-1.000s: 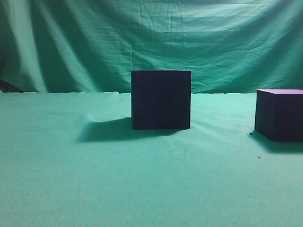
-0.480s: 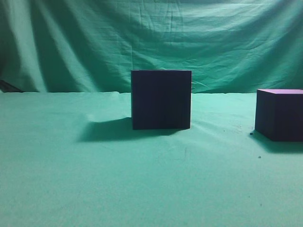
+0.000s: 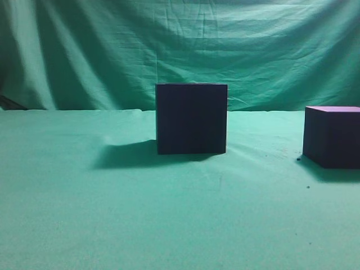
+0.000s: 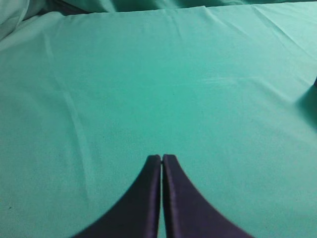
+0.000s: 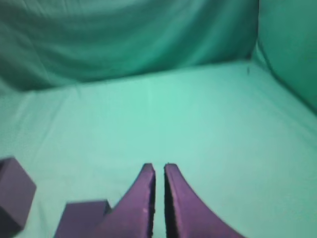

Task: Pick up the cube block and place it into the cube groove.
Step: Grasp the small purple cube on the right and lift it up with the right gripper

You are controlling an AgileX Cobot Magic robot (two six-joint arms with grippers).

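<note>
The cube groove (image 3: 191, 118), a large near-black box, stands mid-table in the exterior view; its opening is not visible. The cube block (image 3: 333, 138), dark purple with a violet top, sits at the right edge, partly cut off. Neither gripper shows in the exterior view. My left gripper (image 4: 162, 157) is shut and empty above bare green cloth. My right gripper (image 5: 158, 167) is shut and empty. In the right wrist view a purple block with a flat top (image 5: 81, 218) lies just left of the fingers, apart from them. A second dark box (image 5: 15, 193) sits at the left edge.
Green cloth (image 3: 112, 214) covers the table, and a green curtain (image 3: 253, 45) hangs behind it. The curtain forms a corner at the right in the right wrist view (image 5: 287, 44). A dark sliver (image 4: 315, 82) touches the right edge of the left wrist view.
</note>
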